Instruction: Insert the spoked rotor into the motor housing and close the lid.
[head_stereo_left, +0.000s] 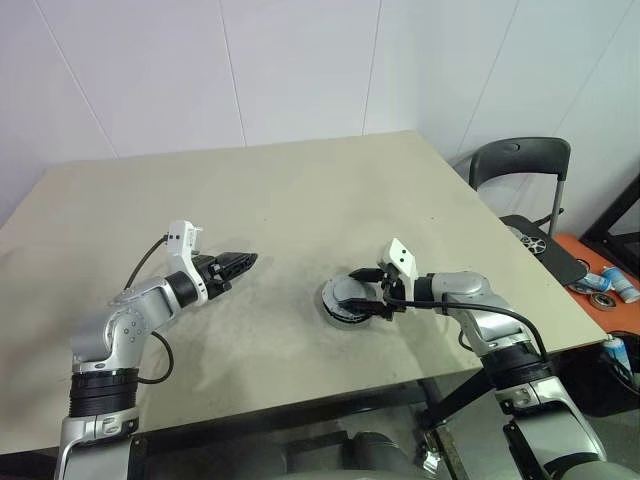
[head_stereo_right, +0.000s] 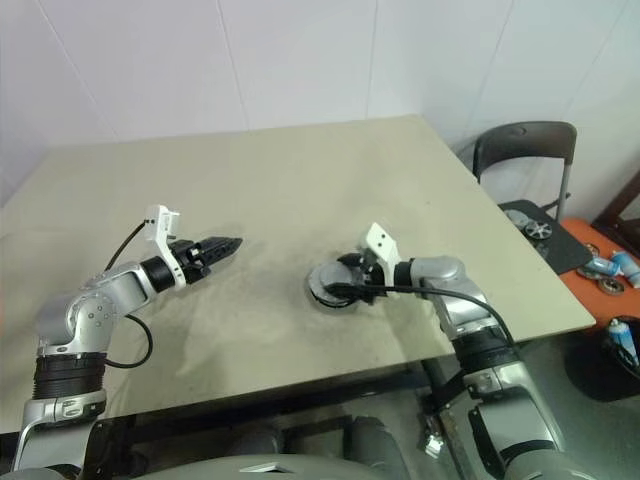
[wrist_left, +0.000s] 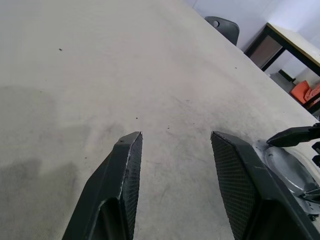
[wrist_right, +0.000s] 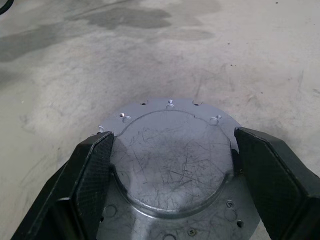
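The lid (wrist_right: 172, 165), a round silver-grey cover with a notched edge and raised centre, lies on the motor housing (head_stereo_left: 336, 317). Only the housing's darker ribbed side shows beneath the lid, right of the middle of the tan table (head_stereo_left: 300, 190). My right gripper (head_stereo_left: 368, 293) reaches in from the right, and its two fingers (wrist_right: 95, 165) press against either side of the lid's raised centre. My left gripper (head_stereo_left: 250, 260) hovers well to the left, pointing right and toward the back, past the housing, open with nothing between its fingers (wrist_left: 127, 165). The spoked rotor is hidden.
A black chair (head_stereo_left: 520, 165) stands past the table's right edge. Beside it a black pad (head_stereo_left: 545, 250) carries a small spoked metal part. Cans and round parts lie on an orange surface (head_stereo_left: 605, 285). The back and left of the tabletop are bare.
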